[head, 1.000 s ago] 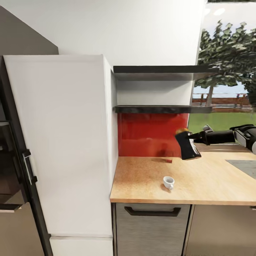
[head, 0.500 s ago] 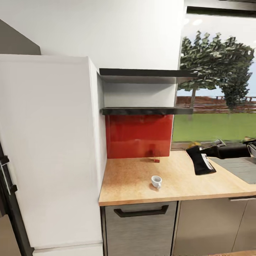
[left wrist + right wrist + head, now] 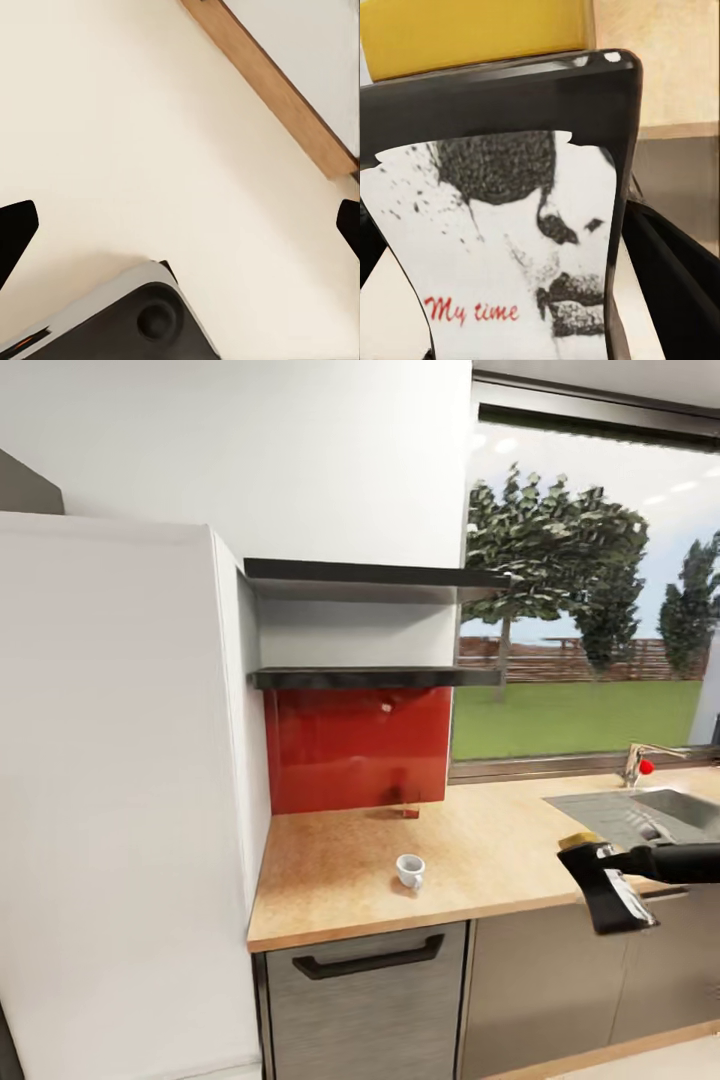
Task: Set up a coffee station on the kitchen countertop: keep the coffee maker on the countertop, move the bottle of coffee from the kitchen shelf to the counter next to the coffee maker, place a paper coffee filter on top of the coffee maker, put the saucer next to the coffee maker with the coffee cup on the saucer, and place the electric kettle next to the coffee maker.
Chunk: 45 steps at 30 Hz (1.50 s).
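The bottle of coffee (image 3: pixel 606 888), a dark jar with a yellow lid and white label, hangs tilted at the front edge of the kitchen countertop (image 3: pixel 490 850), beside the sink. My right gripper (image 3: pixel 603 863) is shut on it, with the arm reaching in from the right. Up close the bottle of coffee (image 3: pixel 502 225) shows its yellow lid and a "My time" label. The small white coffee cup (image 3: pixel 409 871) stands alone on the countertop. Two black boards of the kitchen shelf (image 3: pixel 375 678) hang bare above it. My left gripper (image 3: pixel 180 225) is open over the cream floor.
A tall white cabinet (image 3: pixel 120 760) bounds the countertop on the left. A red backsplash (image 3: pixel 355 750) runs behind it, with a small red object (image 3: pixel 410 812) at its foot. A sink (image 3: pixel 640 815) with a faucet (image 3: pixel 640 760) lies on the right under the window. The robot base (image 3: pixel 112 322) is below the left gripper.
The head view has swung right, bringing the sink and window in. My right gripper has carried the bottle from near the backsplash down to the countertop's front edge. The cup has stayed put.
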Tool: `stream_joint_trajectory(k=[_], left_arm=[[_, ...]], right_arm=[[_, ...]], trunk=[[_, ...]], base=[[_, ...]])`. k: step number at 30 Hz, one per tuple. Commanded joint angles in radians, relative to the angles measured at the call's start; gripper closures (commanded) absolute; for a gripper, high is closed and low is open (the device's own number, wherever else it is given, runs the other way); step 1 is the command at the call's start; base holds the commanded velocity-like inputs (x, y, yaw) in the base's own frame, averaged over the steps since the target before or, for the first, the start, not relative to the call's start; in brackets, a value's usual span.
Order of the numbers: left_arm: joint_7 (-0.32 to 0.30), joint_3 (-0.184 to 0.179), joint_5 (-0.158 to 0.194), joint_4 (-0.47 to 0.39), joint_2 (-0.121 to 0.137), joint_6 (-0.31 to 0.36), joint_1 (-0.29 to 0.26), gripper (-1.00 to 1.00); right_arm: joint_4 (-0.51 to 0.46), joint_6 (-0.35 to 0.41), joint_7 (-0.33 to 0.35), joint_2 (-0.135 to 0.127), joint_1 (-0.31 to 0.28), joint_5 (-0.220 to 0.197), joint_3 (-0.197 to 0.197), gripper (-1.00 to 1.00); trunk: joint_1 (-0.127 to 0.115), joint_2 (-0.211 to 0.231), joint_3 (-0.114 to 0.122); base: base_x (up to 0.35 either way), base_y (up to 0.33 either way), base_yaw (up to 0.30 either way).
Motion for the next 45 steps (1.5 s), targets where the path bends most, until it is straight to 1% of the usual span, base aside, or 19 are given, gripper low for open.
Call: stream_joint_trajectory(k=[1, 4, 9, 11, 16, 19, 20, 21, 22, 25, 26, 28, 29, 30, 33, 35, 38, 42, 45], left_arm=[[-0.01, 0.008, -0.001, -0.001, 0.0, 0.001, 0.001, -1.0], [-0.01, 0.008, -0.048, -0.001, -0.001, 0.001, 0.001, -1.0], [-0.01, 0.008, -0.077, -0.001, -0.004, 0.001, 0.001, -1.0], [-0.01, 0.008, -0.081, -0.001, -0.005, 0.001, 0.001, -1.0], [-0.011, 0.007, -0.085, -0.001, -0.004, 0.003, 0.001, -1.0], [-0.01, -0.019, -0.118, -0.002, -0.002, 0.007, 0.001, -1.0], [-0.01, -0.047, -0.176, -0.004, -0.001, 0.018, 0.001, -1.0], [-0.01, -0.054, -0.21, -0.008, -0.001, 0.029, 0.001, -1.0], [-0.009, -0.062, -0.273, -0.017, -0.002, 0.054, 0.001, -1.0], [-0.004, -0.066, -0.325, -0.042, -0.002, 0.077, 0.001, -1.0], [-0.005, -0.065, -0.337, -0.069, -0.004, 0.084, 0.001, -1.0], [-0.005, -0.064, -0.336, -0.07, -0.006, 0.084, 0.001, -1.0], [-0.006, -0.064, -0.335, -0.07, -0.007, 0.084, 0.001, -1.0], [-0.007, -0.064, -0.34, -0.065, -0.011, 0.079, 0.001, -1.0], [-0.008, -0.066, -0.346, -0.059, -0.015, 0.077, 0.001, -1.0], [-0.008, -0.068, -0.348, -0.056, -0.028, 0.076, 0.001, -1.0], [-0.008, -0.069, -0.348, -0.055, -0.037, 0.075, 0.001, -1.0], [-0.008, -0.069, -0.348, -0.042, -0.043, 0.076, 0.001, -1.0], [0.001, -0.067, -0.341, -0.037, -0.044, 0.076, 0.001, -1.0]], right_arm=[[0.002, 0.006, -0.001, -0.002, 0.007, 0.003, -0.019, 1.0], [0.003, -0.037, -0.065, -0.001, 0.097, -0.01, -0.022, 1.0], [0.003, -0.119, -0.207, 0.003, 0.243, -0.148, -0.024, 1.0], [0.003, -0.15, -0.234, -0.001, 0.294, -0.186, -0.025, 1.0], [0.003, -0.186, -0.267, -0.006, 0.381, -0.211, -0.025, 1.0], [0.003, -0.244, -0.36, 0.006, 0.43, -0.215, -0.025, 1.0], [0.003, -0.288, -0.462, 0.039, 0.466, -0.217, -0.025, 1.0], [0.003, -0.308, -0.514, 0.061, 0.484, -0.218, -0.025, 1.0], [0.003, -0.357, -0.606, 0.105, 0.519, -0.22, -0.025, 1.0], [0.002, -0.434, -0.698, 0.165, 0.574, -0.22, -0.025, 1.0], [0.001, -0.49, -0.922, 0.235, 0.653, -0.188, -0.021, 1.0], [0.001, -0.492, -0.976, 0.251, 0.675, -0.135, -0.02, 1.0], [0.001, -0.493, -1.006, 0.263, 0.69, -0.087, -0.02, 1.0], [0.001, -0.497, -1.069, 0.297, 0.74, 0.033, -0.019, 1.0], [0.001, -0.504, -1.132, 0.344, 0.794, 0.143, -0.019, 1.0], [0.001, -0.52, -1.173, 0.372, 0.827, 0.176, -0.019, 1.0], [0.001, -0.535, -1.211, 0.375, 0.844, 0.181, -0.019, 1.0], [0.001, -0.611, -1.234, 0.358, 0.881, 0.15, -0.022, 1.0], [0.001, -0.639, -1.268, 0.365, 0.897, 0.121, -0.023, 1.0]], trunk=[[0.0, 0.0, 0.001], [0.0, 0.0, 0.005], [0.0, 0.0, 0.012], [0.0, 0.0, 0.014], [0.0, 0.0, 0.021], [0.0, 0.0, 0.024], [0.0, 0.0, 0.025], [0.0, 0.0, 0.026], [0.0, 0.0, 0.027], [0.0, 0.0, 0.027], [0.0, 0.0, 0.027], [0.0, 0.0, 0.027], [0.0, 0.0, 0.027], [0.0, 0.0, 0.027], [0.0, 0.0, 0.027], [0.0, 0.0, 0.027], [0.0, 0.0, 0.027], [0.0, 0.0, 0.027], [0.0, 0.0, 0.027]], base=[[0.0, 0.0, -0.189], [0.0, 0.0, -0.187], [0.0, 0.0, -0.18], [0.0, 0.0, -0.171], [0.0, 0.0, -0.168], [0.0, 0.0, -0.15], [0.0, 0.0, -0.135], [0.0, 0.0, -0.133], [0.0, 0.0, -0.092], [0.0, 0.0, -0.04], [0.0, 0.0, -0.002], [0.0, 0.0, -0.001], [0.0, 0.0, 0.0], [0.0, 0.0, 0.0], [0.0, 0.0, 0.0], [0.0, 0.0, 0.0], [0.0, 0.0, 0.0], [0.005, -0.074, 0.0], [0.101, -0.226, 0.0]])
